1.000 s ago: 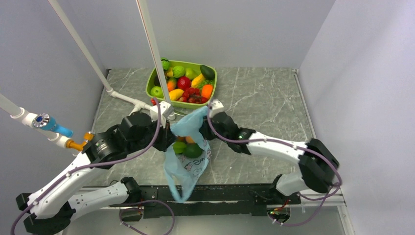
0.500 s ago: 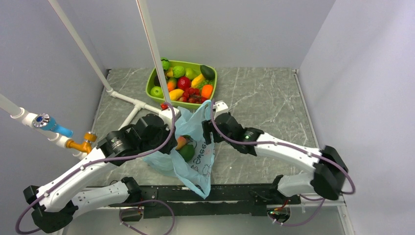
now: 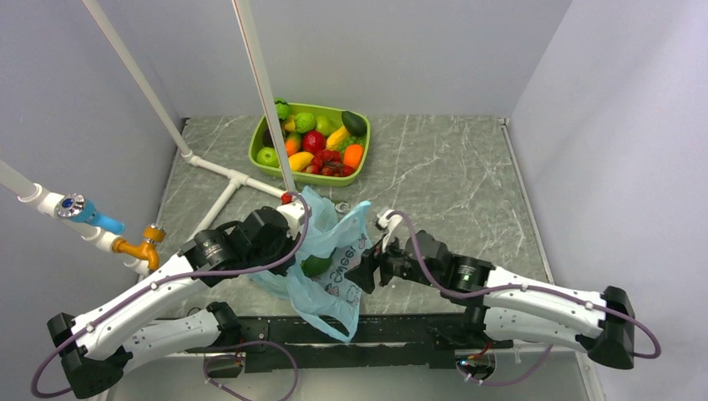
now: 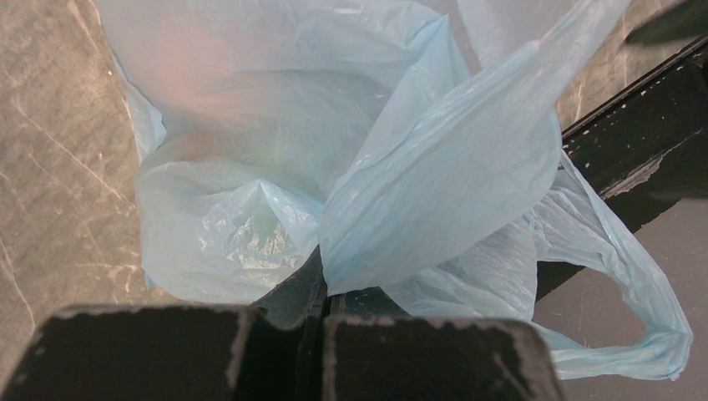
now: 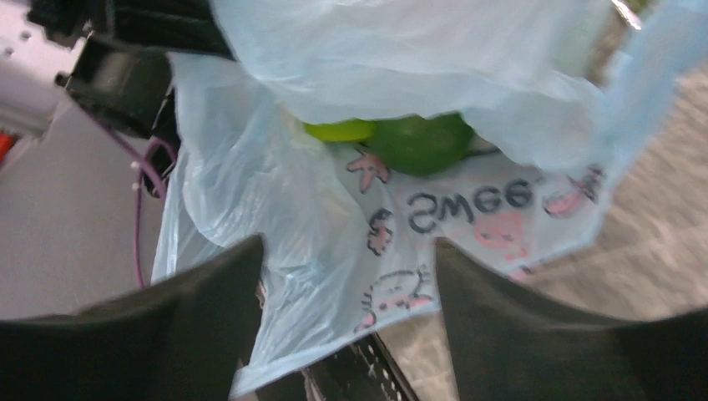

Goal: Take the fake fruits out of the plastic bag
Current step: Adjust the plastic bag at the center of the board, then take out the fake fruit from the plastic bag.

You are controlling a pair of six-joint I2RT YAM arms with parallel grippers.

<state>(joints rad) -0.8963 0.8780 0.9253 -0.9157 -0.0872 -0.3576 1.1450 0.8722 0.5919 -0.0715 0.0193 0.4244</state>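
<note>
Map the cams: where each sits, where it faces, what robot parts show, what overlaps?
Top external: above, behind the bases, looking down at the table; both arms show.
Left wrist: on the left arm, looking down on the plastic bag; left gripper shut on film.
Right wrist: on the right arm, facing the bag's printed side; right gripper open.
Shared: top and right wrist both show the green fruit.

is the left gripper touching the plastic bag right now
Touching. The left wrist view shows the left gripper with its fingers shut on a fold of the plastic bag.
</note>
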